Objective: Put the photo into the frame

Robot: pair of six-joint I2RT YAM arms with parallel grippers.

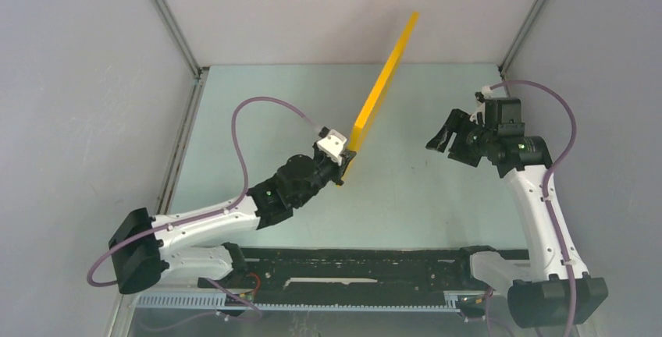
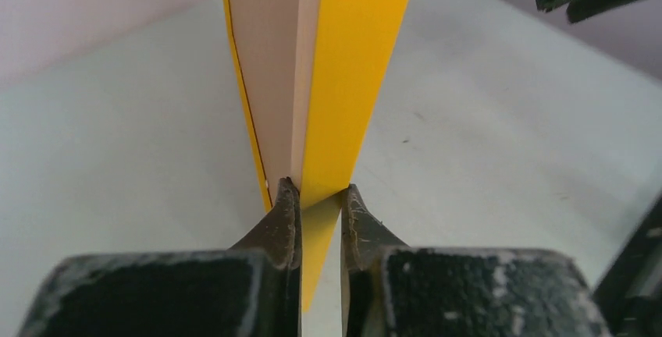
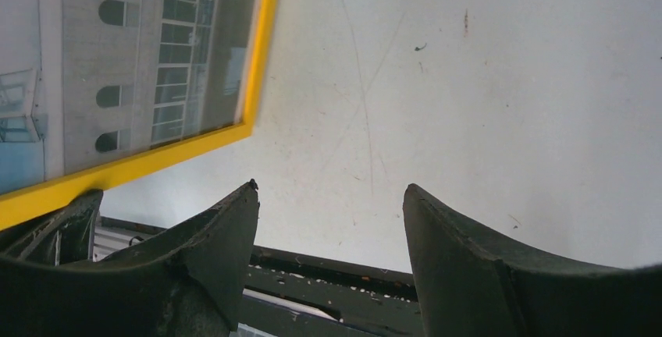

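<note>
The orange-yellow frame [image 1: 382, 83] stands upright and edge-on above the table, leaning toward the back right. My left gripper [image 1: 343, 167] is shut on its near rail. In the left wrist view both fingertips pinch the yellow rail [image 2: 355, 79], with a pale brown backing sheet [image 2: 269, 64] against its left face. The photo [image 3: 117, 64], a white building with arched windows, shows inside the frame rail [image 3: 258, 56] in the right wrist view. My right gripper [image 1: 443, 140] hangs open to the right of the frame, apart from it, with nothing between its fingers [image 3: 218, 228].
The pale green table [image 1: 429, 196] has grey enclosure walls on three sides and metal posts [image 1: 168, 17] at the back corners. A black rail [image 1: 351, 271] runs along the near edge between the arm bases.
</note>
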